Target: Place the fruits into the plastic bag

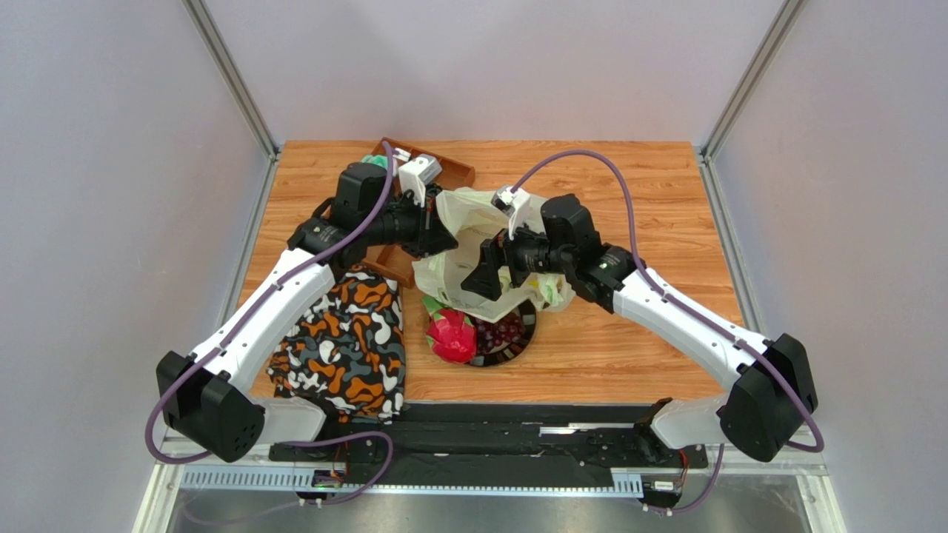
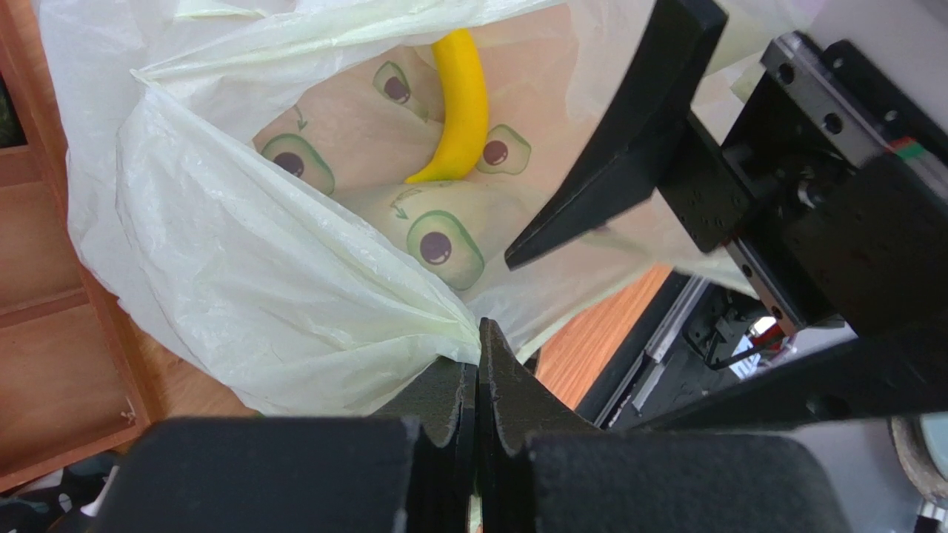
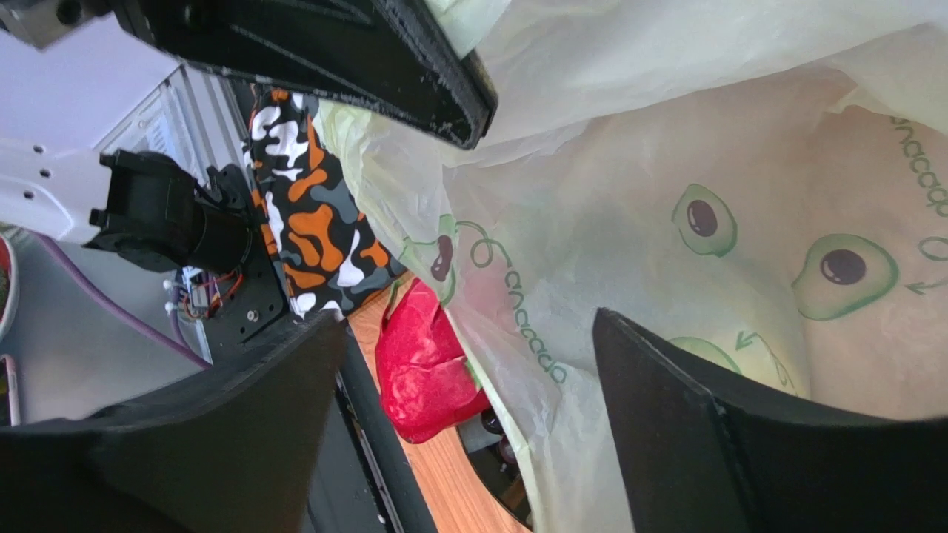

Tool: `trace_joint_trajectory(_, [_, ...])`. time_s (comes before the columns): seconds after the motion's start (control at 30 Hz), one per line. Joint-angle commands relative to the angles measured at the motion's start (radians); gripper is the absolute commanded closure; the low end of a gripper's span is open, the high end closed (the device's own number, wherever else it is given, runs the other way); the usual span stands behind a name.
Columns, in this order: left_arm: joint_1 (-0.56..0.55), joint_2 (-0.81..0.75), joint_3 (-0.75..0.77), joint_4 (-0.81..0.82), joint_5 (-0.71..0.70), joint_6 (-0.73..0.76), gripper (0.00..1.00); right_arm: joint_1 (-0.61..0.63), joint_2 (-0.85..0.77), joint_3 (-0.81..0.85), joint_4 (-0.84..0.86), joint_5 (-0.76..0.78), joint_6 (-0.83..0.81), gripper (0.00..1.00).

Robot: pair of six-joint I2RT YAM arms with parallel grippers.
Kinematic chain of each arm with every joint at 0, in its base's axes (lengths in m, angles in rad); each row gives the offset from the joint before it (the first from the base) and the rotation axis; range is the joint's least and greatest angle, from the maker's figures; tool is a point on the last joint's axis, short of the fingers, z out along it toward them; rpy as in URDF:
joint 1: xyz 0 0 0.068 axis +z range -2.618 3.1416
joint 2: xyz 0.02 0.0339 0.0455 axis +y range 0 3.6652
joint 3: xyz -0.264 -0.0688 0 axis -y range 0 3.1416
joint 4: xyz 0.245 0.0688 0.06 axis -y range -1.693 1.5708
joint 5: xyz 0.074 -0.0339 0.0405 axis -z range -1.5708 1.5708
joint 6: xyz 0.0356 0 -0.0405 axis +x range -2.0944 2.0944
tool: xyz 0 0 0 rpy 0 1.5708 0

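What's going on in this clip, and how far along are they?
The left gripper is shut on an edge of the plastic bag, holding its mouth up. The right gripper is open at the bag's opening and holds nothing. A yellow banana lies inside the bag. The dragon fruit and grape bunch are outside it, at a dark round dish on the bag's near side.

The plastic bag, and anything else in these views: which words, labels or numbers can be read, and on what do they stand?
"avocado": green script beside the avocado prints on the plastic bag, right wrist view, running sideways; it seems to read so, but I am not certain.
A second such word at the bag's right edge is cut off and cannot be read whole.
Left wrist and top views: no readable text.
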Motion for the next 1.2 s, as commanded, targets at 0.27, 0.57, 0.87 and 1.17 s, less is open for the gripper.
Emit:
trace_joint_trajectory(0.27, [0.004, 0.002, -0.004, 0.043, 0.014, -0.012, 1.0, -0.005, 0.11, 0.242, -0.21, 0.293, -0.044, 0.0])
trace_joint_trajectory(0.57, [0.004, -0.001, -0.006, 0.045, 0.012, -0.009, 1.0, -0.001, 0.217, 0.219, -0.189, 0.042, 0.04, 0.0])
trace_joint_trajectory(0.87, [0.004, 0.002, -0.006, 0.046, 0.006, -0.009, 1.0, 0.001, 0.137, 0.202, -0.169, -0.062, -0.016, 0.0])
trace_joint_trajectory(1.17, [0.004, 0.009, -0.007, 0.043, 0.002, -0.011, 1.0, -0.001, 0.02, 0.225, -0.066, -0.34, 0.006, 0.0])
